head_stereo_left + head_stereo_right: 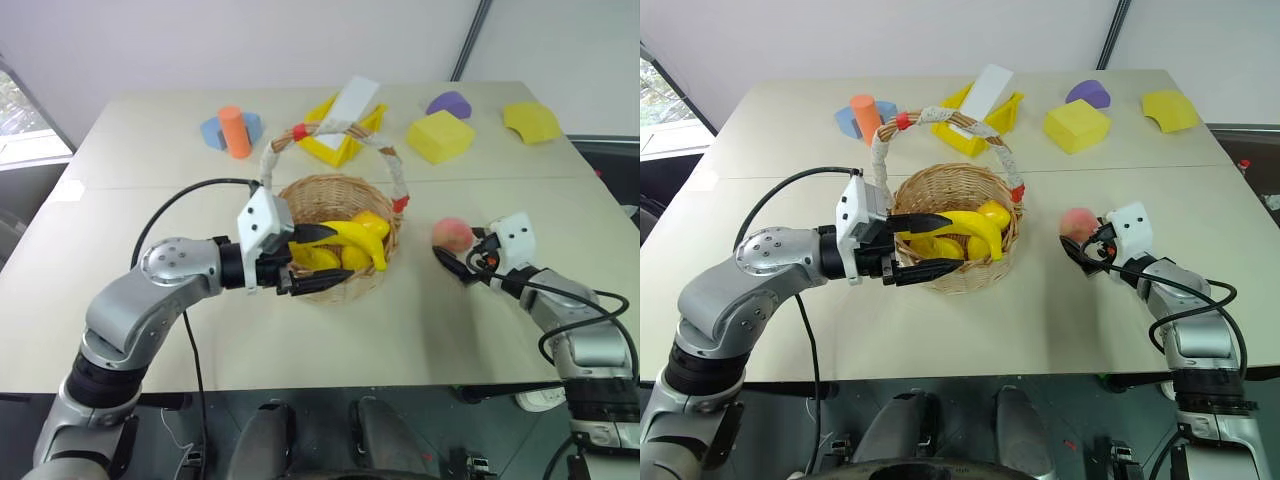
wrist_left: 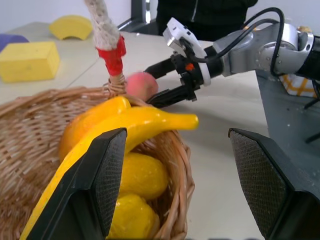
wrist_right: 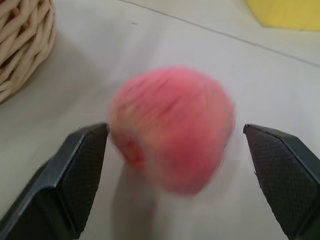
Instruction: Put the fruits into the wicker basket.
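Your left gripper (image 1: 312,262) sits at the near-left rim of the wicker basket (image 1: 345,286), fingers spread wide with one above and one below, pointing across toward the fruit. It holds nothing; in the left wrist view the banana (image 2: 135,131) lies just beyond the spread fingers (image 2: 102,180), resting across the basket's rim with its tip poking out past the far side.

In the basket you have the banana lying over several smaller yellow fruits (image 2: 142,175), and an orange-yellow one (image 2: 90,122) tucked behind it. The basket's white-wrapped handle (image 1: 330,128) arches over them, with one red band near the rim at the right and another high on the arch.

Your right gripper (image 1: 457,256) is out to the right of the basket, low over the table (image 1: 150,200), its fingers parted on either side of the peach (image 1: 452,234). In the right wrist view the peach (image 3: 172,127) sits between the two pads (image 3: 80,170); one pad is right against its side and the other stands clear, so the jaws are open around it and not closed on it. The peach is in the air above the table, near the basket but apart from it.

At the far side of the table you can see a yellow bin (image 1: 340,140) with a white flat piece (image 1: 350,100) leaning in it, yellow foam blocks (image 1: 440,135), a purple block (image 1: 449,103), an orange cylinder (image 1: 236,132) and a blue piece (image 1: 213,132) behind it.
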`<action>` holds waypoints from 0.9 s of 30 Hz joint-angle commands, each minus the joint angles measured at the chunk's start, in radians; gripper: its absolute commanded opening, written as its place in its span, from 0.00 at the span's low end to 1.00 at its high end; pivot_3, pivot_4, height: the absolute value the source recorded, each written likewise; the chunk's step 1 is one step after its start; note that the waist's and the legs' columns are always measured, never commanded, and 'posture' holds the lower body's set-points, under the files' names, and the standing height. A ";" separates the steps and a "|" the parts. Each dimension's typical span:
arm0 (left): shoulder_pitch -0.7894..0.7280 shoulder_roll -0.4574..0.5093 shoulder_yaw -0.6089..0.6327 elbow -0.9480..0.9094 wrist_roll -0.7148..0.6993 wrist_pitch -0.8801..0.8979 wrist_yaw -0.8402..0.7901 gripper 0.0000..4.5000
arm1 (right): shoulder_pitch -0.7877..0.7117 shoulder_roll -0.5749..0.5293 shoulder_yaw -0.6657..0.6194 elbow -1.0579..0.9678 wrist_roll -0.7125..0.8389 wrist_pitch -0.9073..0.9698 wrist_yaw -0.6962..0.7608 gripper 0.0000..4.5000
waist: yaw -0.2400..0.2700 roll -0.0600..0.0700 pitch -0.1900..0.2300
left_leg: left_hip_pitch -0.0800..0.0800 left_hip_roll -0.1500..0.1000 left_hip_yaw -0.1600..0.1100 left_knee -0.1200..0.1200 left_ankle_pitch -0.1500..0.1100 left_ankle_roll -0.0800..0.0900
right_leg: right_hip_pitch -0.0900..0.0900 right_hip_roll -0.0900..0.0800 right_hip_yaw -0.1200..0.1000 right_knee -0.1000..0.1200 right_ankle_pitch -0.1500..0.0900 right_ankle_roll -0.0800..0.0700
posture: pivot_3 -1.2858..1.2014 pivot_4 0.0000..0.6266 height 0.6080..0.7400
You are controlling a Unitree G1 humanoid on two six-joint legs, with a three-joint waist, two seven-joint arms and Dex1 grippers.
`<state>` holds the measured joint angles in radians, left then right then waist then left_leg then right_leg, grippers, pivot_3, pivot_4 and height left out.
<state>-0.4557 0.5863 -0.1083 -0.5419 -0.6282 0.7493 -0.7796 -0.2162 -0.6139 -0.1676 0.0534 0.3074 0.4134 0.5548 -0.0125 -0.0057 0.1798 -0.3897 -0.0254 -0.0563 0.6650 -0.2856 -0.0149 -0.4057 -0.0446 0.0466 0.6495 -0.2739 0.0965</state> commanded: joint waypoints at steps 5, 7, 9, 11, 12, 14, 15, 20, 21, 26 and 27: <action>0.017 -0.002 0.036 0.005 0.014 -0.062 -0.001 0.79 | 0.006 0.004 -0.055 -0.097 0.035 -0.019 0.014 0.38 | -0.004 0.001 0.000 | 0.000 0.001 0.000 0.000 0.000 0.000 | 0.000 0.000 0.000 0.000 0.000 0.000 | 0.52 0.24 1.00; 0.033 0.003 0.056 0.020 0.009 -0.071 -0.004 0.79 | 0.014 -0.002 -0.066 -0.124 0.035 -0.007 0.007 0.38 | -0.003 0.001 0.000 | 0.000 0.001 0.000 0.000 0.000 0.000 | -0.001 0.000 0.000 0.000 0.000 0.000 | 0.52 0.24 1.00; 0.049 0.011 0.073 0.034 0.011 -0.081 -0.008 0.79 | 0.026 -0.012 -0.068 -0.147 0.027 0.004 0.004 0.38 | -0.001 0.001 0.000 | 0.000 0.001 0.000 0.000 0.000 0.000 | -0.001 0.000 0.000 0.000 0.000 0.000 | 0.52 0.24 1.00; 0.062 0.018 0.090 0.044 0.008 -0.087 -0.011 0.79 | 0.036 -0.020 -0.072 -0.161 0.020 0.006 0.005 0.38 | -0.001 0.001 0.000 | 0.000 0.001 0.000 0.000 0.000 0.000 | -0.001 0.000 0.000 0.000 0.000 0.000 | 0.52 0.24 1.00; 0.070 0.023 0.101 0.051 0.008 -0.092 -0.015 0.79 | 0.041 -0.021 -0.082 -0.164 0.034 0.019 0.014 0.38 | -0.001 0.001 0.000 | 0.000 0.001 0.000 0.000 0.000 0.000 | -0.001 0.000 0.000 0.000 0.000 0.000 | 0.52 0.24 1.00; 0.088 0.034 0.127 0.060 0.002 -0.099 -0.023 0.79 | 0.051 -0.027 -0.101 -0.164 0.053 0.036 0.027 0.43 | -0.001 0.001 0.000 | 0.000 0.001 0.000 0.000 0.000 0.000 | 0.000 0.000 0.000 0.000 0.000 0.000 | 0.52 0.24 1.00; 0.097 0.041 0.138 0.063 -0.001 -0.102 -0.027 0.79 | 0.057 -0.031 -0.105 -0.165 0.055 0.037 0.033 0.49 | -0.002 0.001 0.000 | 0.000 0.001 0.000 0.000 0.000 0.000 | -0.001 0.000 0.000 0.000 0.000 0.000 | 0.52 0.24 1.00; 0.129 0.059 0.182 0.053 -0.031 -0.102 -0.049 0.79 | 0.043 -0.020 -0.111 -0.171 0.073 0.035 0.044 0.98 | -0.003 0.001 0.000 | 0.000 0.001 0.000 0.000 0.000 0.000 | 0.000 0.000 0.000 0.000 0.000 0.000 | 0.52 0.24 1.00; 0.135 0.063 0.186 0.053 -0.032 -0.100 -0.051 0.79 | 0.033 -0.012 -0.105 -0.171 0.072 0.033 0.037 0.99 | -0.004 0.001 0.000 | 0.000 0.001 0.000 0.000 0.000 0.000 | 0.000 0.000 0.000 0.000 0.000 0.000 | 0.52 0.24 1.00; 0.158 0.086 0.190 0.054 -0.021 -0.115 -0.062 0.79 | -0.030 0.036 -0.069 -0.146 0.057 0.020 0.006 0.99 | -0.005 0.001 0.000 | 0.000 0.001 0.000 0.000 0.000 0.000 | -0.001 0.000 0.000 0.000 0.000 0.000 | 0.52 0.24 1.00; 0.159 0.089 0.189 0.055 -0.020 -0.116 -0.064 0.79 | -0.051 0.049 -0.057 -0.129 0.051 0.014 0.001 0.99 | -0.004 0.001 0.000 | 0.000 0.001 0.000 0.000 0.000 0.000 | -0.001 0.000 0.000 0.000 0.000 0.000 | 0.52 0.24 1.00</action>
<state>-0.2944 0.6648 0.0547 -0.4693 -0.6444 0.6575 -0.8376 -0.2406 -0.5739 -0.2299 -0.0739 0.3631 0.4505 0.5642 -0.0163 -0.0049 0.1797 -0.3896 -0.0245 -0.0561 0.6649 -0.2856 -0.0149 -0.4064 -0.0450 0.0468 0.6497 -0.2740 0.0965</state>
